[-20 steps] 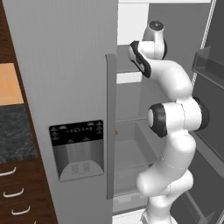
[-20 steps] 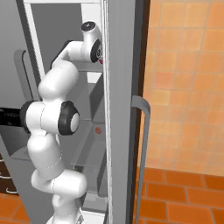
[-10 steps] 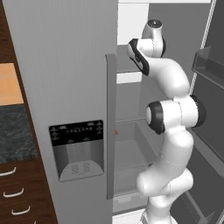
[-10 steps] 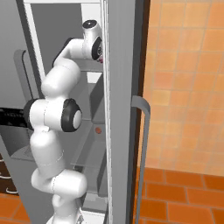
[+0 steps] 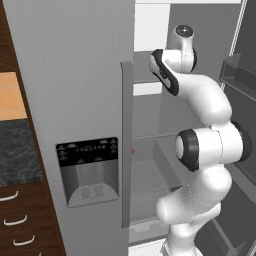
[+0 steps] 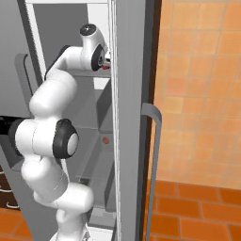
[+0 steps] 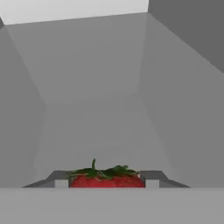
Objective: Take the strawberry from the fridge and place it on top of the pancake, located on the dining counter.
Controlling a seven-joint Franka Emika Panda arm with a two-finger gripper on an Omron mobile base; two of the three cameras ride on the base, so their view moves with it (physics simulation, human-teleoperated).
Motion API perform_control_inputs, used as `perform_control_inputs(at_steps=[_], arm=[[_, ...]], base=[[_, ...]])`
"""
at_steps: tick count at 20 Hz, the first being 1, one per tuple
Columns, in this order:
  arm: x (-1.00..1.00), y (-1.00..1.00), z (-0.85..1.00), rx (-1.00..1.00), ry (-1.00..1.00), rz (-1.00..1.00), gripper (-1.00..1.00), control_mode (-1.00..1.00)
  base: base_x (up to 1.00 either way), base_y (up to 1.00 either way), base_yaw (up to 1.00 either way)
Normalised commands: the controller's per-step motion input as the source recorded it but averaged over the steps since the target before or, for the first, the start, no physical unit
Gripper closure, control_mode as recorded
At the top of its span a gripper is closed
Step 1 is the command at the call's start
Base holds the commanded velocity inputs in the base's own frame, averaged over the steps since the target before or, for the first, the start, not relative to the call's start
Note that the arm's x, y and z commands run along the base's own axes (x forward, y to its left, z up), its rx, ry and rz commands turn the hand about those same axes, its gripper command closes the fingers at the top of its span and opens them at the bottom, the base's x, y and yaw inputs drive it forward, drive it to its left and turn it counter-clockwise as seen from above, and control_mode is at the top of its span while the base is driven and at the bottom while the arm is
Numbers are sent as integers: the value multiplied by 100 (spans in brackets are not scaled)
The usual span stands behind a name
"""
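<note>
A tall light-grey fridge is seen with its left door closed and its right side open. The closed door carries a long vertical handle and a black-panelled dispenser. In the right base view, the open right door is seen edge-on, and much of the interior is hidden behind it. Dark wood drawers and a dark counter are cut off at the left edge of the left base view. An orange tiled wall and a red-brown tiled floor are seen beside the open door.

The white arm is reached up into the upper part of the fridge, above grey shelves. From the left base camera its hand is hidden behind the closed door's edge and the arm's own wrist. In the right base view, only a sliver of the gripper shows at the door's edge, with a speck of red that is too small to make out.

In the hand view, the strawberry is seen low in the frame, red with green leaves on top. Its lower half is cut off. It sits between the two fingertips, which appear pressed against its sides, so the pincer appears clamped on the berry, though the contact itself is partly hidden. Behind it, plain grey fridge walls recede to a pale back panel.
</note>
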Motion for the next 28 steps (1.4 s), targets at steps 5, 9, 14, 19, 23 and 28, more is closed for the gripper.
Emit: perform_control_inputs(at_steps=[5,9,14,19,23,28], arm=[[-100,27,8,0,-4,-2,100,-100],[-100,28,42,0,21,-4,100,-100],[-100,2,15,0,36,-2,100,-100],[-100,3,-42,-5,12,0,100,-100],[-100,25,-95,0,0,2,100,-100],[-99,13,-75,-4,3,1,100,-100]], base=[[0,0,0],[0,0,0],[0,0,0],[0,0,0],[0,0,0],[0,0,0]])
